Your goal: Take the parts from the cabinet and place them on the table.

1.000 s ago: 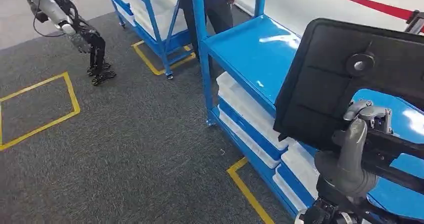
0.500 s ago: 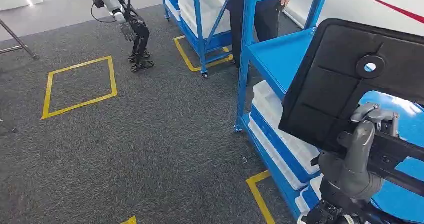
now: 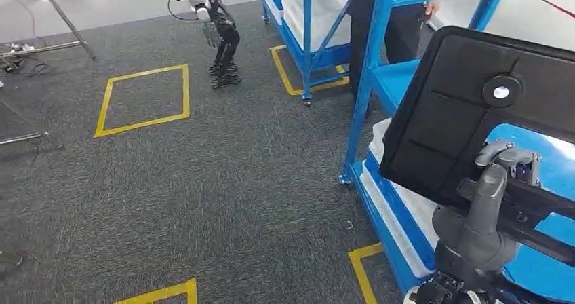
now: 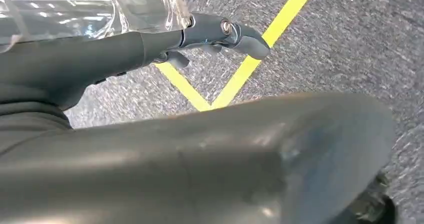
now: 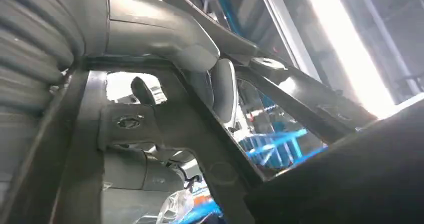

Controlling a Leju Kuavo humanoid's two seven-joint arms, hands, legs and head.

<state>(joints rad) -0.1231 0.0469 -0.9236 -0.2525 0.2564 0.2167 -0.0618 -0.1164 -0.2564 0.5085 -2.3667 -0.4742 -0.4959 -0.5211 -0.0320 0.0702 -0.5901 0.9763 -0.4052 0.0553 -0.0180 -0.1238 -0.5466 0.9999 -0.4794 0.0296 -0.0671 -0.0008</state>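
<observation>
Right hand (image 3: 498, 182): you grasp the black part (image 3: 468, 107), thumb over its near edge.
Part: raised at the right, in front of the blue rack (image 3: 369, 87).
Left hand (image 4: 220, 31): open and empty.
Far: another robot (image 3: 213, 19) on the carpet (image 3: 224, 182).

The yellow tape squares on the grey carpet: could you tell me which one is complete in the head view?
The yellow tape square at upper left, near the other robot; all its sides show, while the others are cut off.

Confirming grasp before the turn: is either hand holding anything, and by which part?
The right hand grips the black panel part at its lower edge. The left hand looks empty.
</observation>
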